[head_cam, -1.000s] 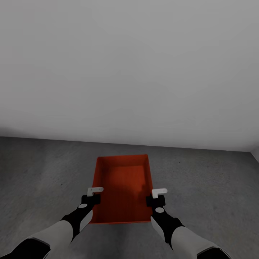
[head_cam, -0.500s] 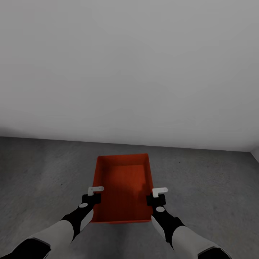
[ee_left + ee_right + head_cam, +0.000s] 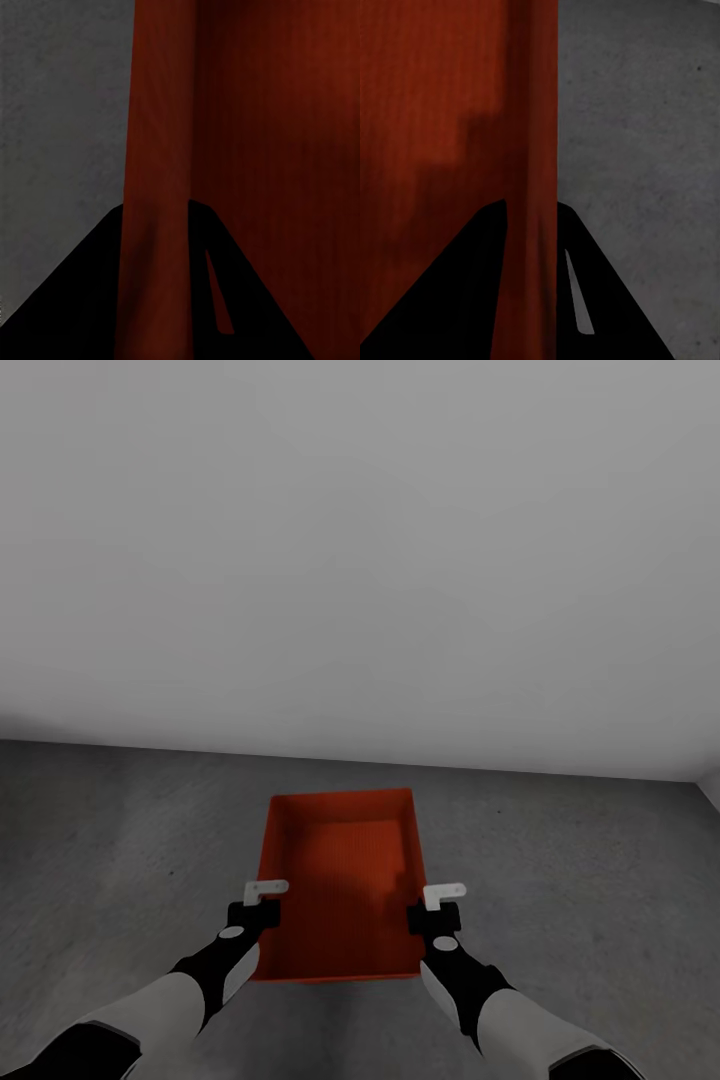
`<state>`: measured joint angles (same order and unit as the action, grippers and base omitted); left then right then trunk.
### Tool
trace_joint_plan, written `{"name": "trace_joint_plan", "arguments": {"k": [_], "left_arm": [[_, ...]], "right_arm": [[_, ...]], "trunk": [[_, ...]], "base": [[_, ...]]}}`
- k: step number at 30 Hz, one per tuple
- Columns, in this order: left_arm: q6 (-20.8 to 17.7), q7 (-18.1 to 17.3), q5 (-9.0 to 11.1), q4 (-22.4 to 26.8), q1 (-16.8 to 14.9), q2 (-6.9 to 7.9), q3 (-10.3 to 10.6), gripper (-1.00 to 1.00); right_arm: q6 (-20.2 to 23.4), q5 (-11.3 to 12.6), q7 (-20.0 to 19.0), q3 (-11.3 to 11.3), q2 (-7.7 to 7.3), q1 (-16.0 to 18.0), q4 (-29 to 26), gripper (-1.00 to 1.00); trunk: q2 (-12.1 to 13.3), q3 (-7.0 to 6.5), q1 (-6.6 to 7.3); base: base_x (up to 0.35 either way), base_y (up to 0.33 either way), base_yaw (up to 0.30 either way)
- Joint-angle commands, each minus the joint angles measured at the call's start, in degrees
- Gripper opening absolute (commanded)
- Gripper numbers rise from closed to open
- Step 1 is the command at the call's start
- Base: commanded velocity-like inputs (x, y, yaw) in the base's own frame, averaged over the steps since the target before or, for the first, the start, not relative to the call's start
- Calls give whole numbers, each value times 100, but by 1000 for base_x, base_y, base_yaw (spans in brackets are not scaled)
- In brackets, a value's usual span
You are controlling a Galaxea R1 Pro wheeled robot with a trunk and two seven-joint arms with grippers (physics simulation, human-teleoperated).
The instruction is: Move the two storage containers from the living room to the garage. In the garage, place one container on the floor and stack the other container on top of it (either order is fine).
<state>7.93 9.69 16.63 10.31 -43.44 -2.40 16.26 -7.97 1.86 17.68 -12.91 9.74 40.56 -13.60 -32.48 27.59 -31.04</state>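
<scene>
Left claw (image 3: 262,900) pinching thin orange-red container (image 3: 345,880) wall, right claw (image 3: 437,905) likewise — ribbed bottom, mottled concrete floor (image 3: 580,860)

We are looking at a bare room. A plain light-grey wall (image 3: 360,550) is filling the upper half of the head view, evenly lit and shading slightly lighter toward its foot. It is meeting a dark grey concrete floor (image 3: 590,860) along 1 straight seam running across the view, dipping slightly to the right. The floor is showing mottled, rough speckling, clearest in the right wrist view (image 3: 645,150). At the far right edge a second, paler wall (image 3: 713,792) is just beginning, forming a corner.
</scene>
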Motion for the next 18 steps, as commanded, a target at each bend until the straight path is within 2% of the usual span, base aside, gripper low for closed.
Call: {"name": "trace_joint_plan", "arguments": {"k": [1,18], "left_arm": [[17,23,-26,17,-7,2,18,-100],[15,24,-29,46,-7,27,18,-100]], "right_arm": [[-38,113,51,25,-50,5,138,-100],[-36,113,53,25,-42,5,139,-100]], "trunk": [[-47,24,-24],[-729,329,-397]], "base": [[0,0,0],[0,0,0]]}}
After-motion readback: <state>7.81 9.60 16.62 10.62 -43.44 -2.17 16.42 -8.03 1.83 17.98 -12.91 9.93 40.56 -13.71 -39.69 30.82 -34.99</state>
